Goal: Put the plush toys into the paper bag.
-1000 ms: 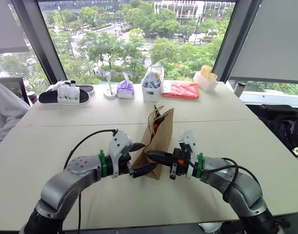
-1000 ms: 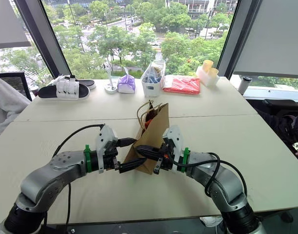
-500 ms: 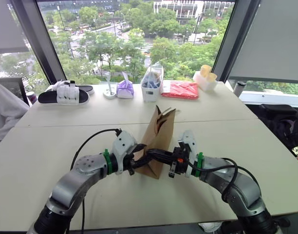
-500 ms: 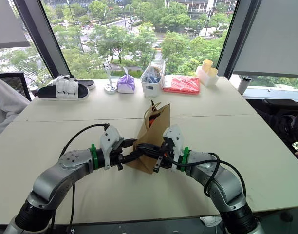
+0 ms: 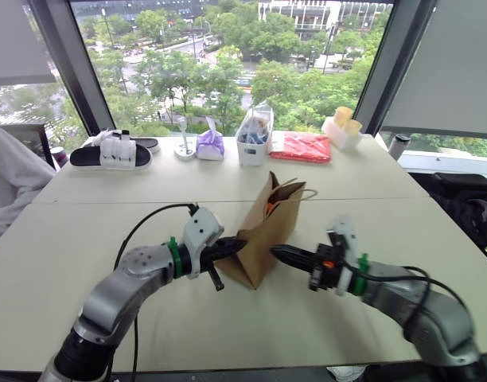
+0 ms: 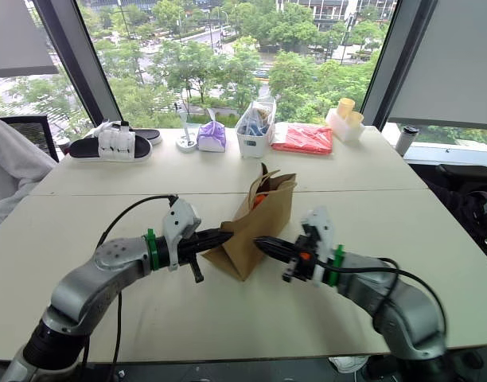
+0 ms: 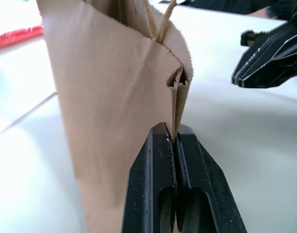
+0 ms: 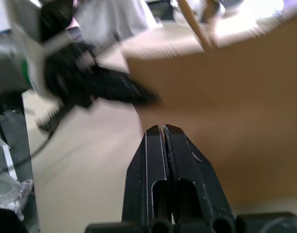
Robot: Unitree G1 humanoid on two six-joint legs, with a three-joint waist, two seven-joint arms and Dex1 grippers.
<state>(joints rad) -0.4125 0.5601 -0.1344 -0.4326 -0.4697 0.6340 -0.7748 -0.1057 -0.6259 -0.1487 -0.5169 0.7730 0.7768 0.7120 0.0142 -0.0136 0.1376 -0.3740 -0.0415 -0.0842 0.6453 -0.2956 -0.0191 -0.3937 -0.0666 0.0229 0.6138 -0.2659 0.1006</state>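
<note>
The brown paper bag (image 5: 263, 239) stands on the table's near half with its open top leaning to the right, loop handles up. An orange plush toy (image 5: 269, 208) peeks out of its mouth. My left gripper (image 5: 242, 245) is shut on the bag's left folded edge; the left wrist view shows the paper bag (image 7: 114, 97) pinched between the fingers of that gripper (image 7: 173, 138). My right gripper (image 5: 275, 251) is shut and empty. It hovers a little right of the bag without touching it.
Along the table's far edge lie a black and white slipper (image 5: 108, 153), a purple pouch (image 5: 210, 146), a clear bag of items (image 5: 253, 135), a red packet (image 5: 301, 147) and yellow cups (image 5: 343, 127). A grey cloth over a chair is at the left.
My left gripper has closed on the bag's edge. The right gripper has drawn back to the right, off the bag. The camera has shifted slightly.
</note>
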